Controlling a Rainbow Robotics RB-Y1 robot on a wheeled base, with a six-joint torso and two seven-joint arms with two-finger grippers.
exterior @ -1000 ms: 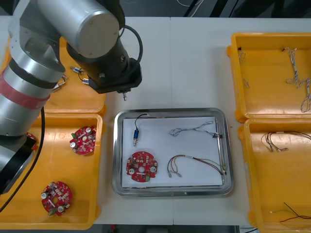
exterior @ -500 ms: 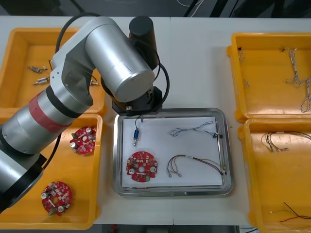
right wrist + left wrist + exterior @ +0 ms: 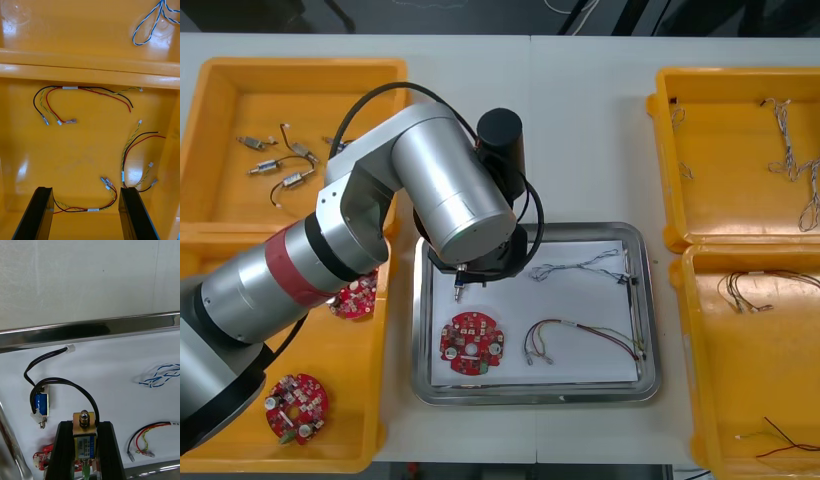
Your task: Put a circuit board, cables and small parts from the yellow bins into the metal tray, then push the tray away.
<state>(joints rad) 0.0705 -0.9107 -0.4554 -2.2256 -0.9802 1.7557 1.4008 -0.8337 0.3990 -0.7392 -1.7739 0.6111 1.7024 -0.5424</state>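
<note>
My left gripper (image 3: 84, 424) is clamped on a small brass-coloured metal part with a looping black lead (image 3: 84, 430). I hold it low over the white floor of the shiny metal tray (image 3: 93, 329), just beside a blue-coiled small metal part (image 3: 40, 405), placed there, I judge, for release. Its blue label (image 3: 84, 447) carries print I cannot read. The right gripper (image 3: 86, 192) hangs wide apart and empty above the near right yellow bin (image 3: 90, 150).

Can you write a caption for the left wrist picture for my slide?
The left claw holds a small metal part with a black cable over the white-lined metal tray.
</note>
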